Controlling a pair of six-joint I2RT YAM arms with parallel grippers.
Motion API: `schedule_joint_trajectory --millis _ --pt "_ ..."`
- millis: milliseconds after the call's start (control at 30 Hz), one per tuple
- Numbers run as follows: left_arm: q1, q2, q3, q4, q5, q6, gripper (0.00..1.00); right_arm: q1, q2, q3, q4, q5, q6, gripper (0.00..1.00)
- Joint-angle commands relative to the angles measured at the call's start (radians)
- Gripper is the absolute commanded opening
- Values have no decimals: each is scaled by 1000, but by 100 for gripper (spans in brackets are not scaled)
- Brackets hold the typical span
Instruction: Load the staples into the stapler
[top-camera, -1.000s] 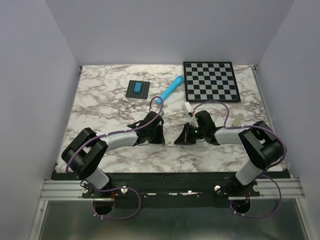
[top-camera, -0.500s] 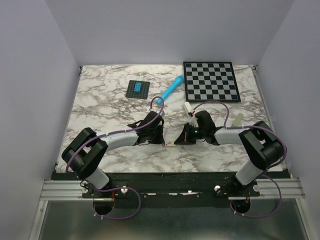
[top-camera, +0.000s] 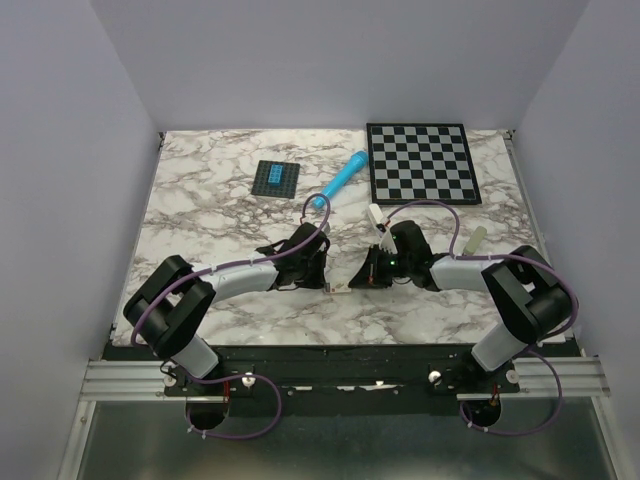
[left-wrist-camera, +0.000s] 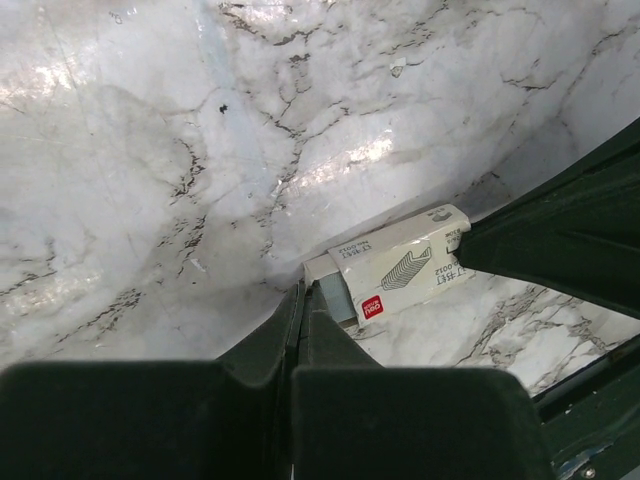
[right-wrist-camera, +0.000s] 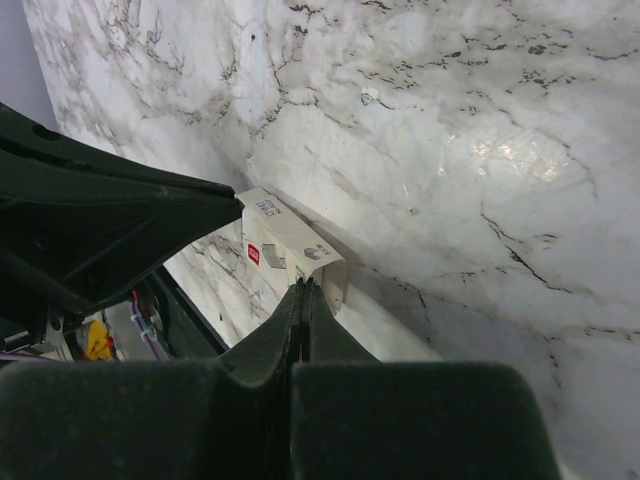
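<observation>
A small white staple box with a red label (left-wrist-camera: 400, 268) lies on the marble between my two grippers. It also shows in the top view (top-camera: 341, 287) and the right wrist view (right-wrist-camera: 285, 250). A grey block of staples (left-wrist-camera: 338, 297) shows at its open end. My left gripper (left-wrist-camera: 303, 292) is shut, its tips pinching the box's end flap beside the staples. My right gripper (right-wrist-camera: 308, 287) is shut on the wall of the box's other end. The small white stapler (top-camera: 376, 214) lies just behind the right wrist, untouched.
A bright blue cylinder (top-camera: 340, 178) lies at mid-back. A chequered board (top-camera: 420, 162) lies at the back right and a dark mat with blue pieces (top-camera: 276, 178) at the back left. A small cream bar (top-camera: 478, 238) lies by the right arm. The table's front edge is close.
</observation>
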Motion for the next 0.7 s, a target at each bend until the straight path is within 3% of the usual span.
schedule_joint_trajectory --millis 0,667 --pt "-2 -15 19 -65 -54 30 0 7 -17 6 -22 26 -17 4" --pt "-2 -41 35 -134 -166 53 0 7 -17 6 -45 34 -22 4"
